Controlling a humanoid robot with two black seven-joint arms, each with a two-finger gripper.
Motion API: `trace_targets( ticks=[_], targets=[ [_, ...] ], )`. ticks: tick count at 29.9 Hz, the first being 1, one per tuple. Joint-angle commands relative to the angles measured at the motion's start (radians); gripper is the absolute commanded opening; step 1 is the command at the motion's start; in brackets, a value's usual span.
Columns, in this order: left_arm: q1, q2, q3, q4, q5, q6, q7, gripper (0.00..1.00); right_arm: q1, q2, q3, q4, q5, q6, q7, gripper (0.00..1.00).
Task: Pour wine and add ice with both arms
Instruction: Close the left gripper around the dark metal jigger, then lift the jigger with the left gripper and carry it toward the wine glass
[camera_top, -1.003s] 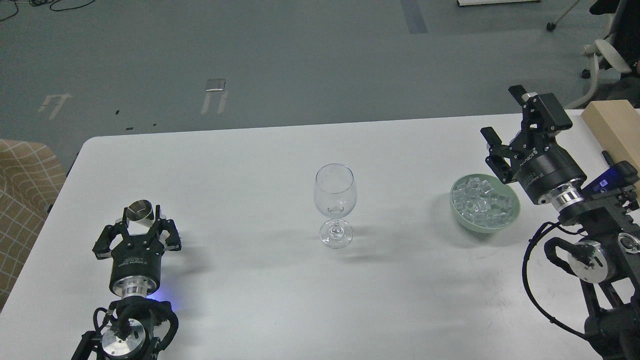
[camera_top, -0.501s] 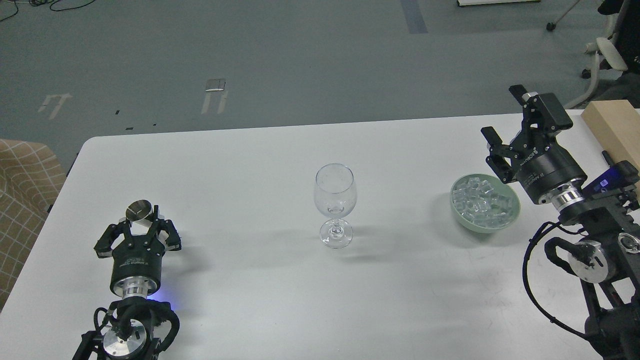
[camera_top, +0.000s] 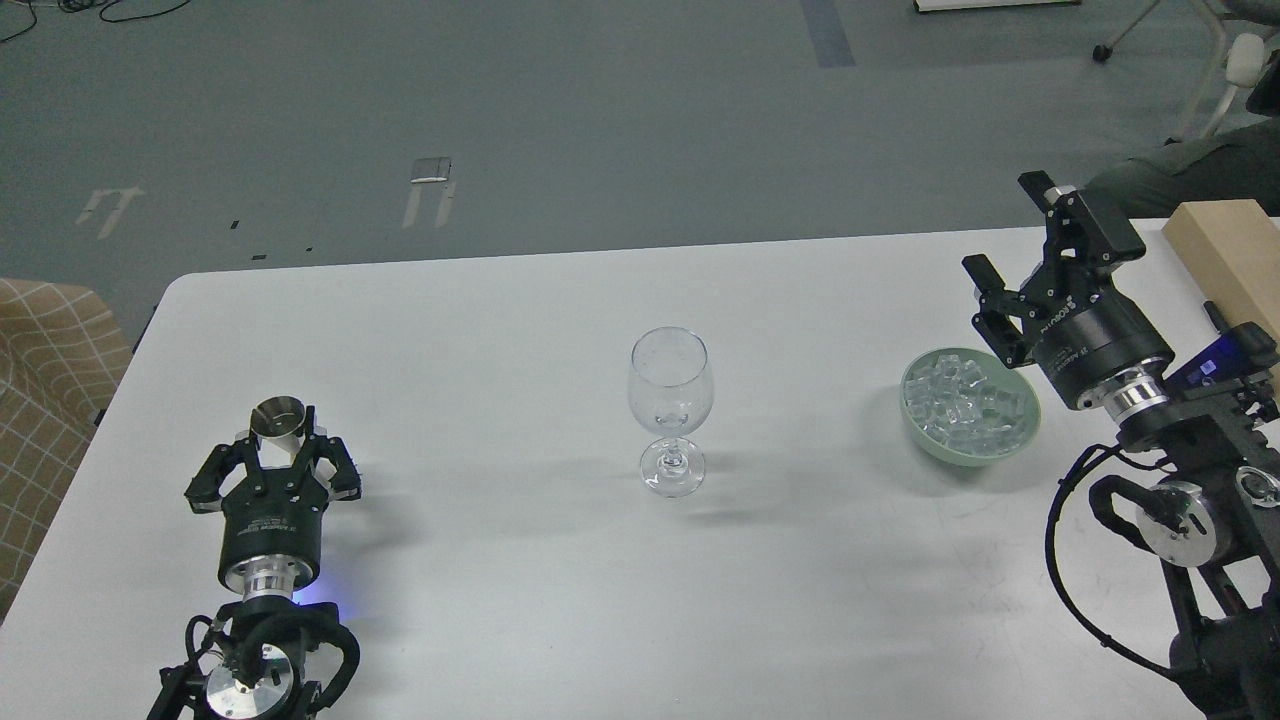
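Head view: nothing is judged poured yet, since the glass (camera_top: 671, 405) stands empty at mid-tabletop (camera_top: 500, 320), so wine and ice remain. A small steel cup (camera_top: 277, 420) is clasped by the left gripper (camera_top: 279, 452). Clear glassy ice (camera_top: 965, 403) is heaped in a green bowl (camera_top: 932, 445), beside which the right gripper (camera_top: 1012, 232) is held spread and empty.
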Motion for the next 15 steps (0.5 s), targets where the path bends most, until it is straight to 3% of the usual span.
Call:
trace_targets(
  ticks=[1,6,7,8,9,15],
  targets=[
    [0.0,0.0,0.0,0.012,0.002,0.005,-0.003,0.46,0.0,0.0,0.0,0.0,0.0,0.001,0.0,1.0],
    [0.0,0.0,0.0,0.013,0.002,0.006,-0.006,0.39,0.0,0.0,0.0,-0.001,0.0,0.0,0.0,1.0],
    [0.0,0.0,0.002,0.013,0.002,0.006,-0.006,0.36,0.0,0.0,0.0,-0.001,0.0,0.0,0.0,1.0],
    [0.0,0.0,0.002,0.013,0.003,0.006,-0.006,0.23,0.0,0.0,0.0,-0.003,0.0,0.0,0.0,1.0],
    [0.0,0.0,0.002,0.013,0.002,0.006,-0.006,0.21,0.0,0.0,0.0,-0.005,0.0,0.0,0.0,1.0],
    [0.0,0.0,0.002,0.012,0.003,0.005,-0.006,0.18,-0.002,0.0,0.0,-0.005,0.0,0.0,0.0,1.0]
  ],
)
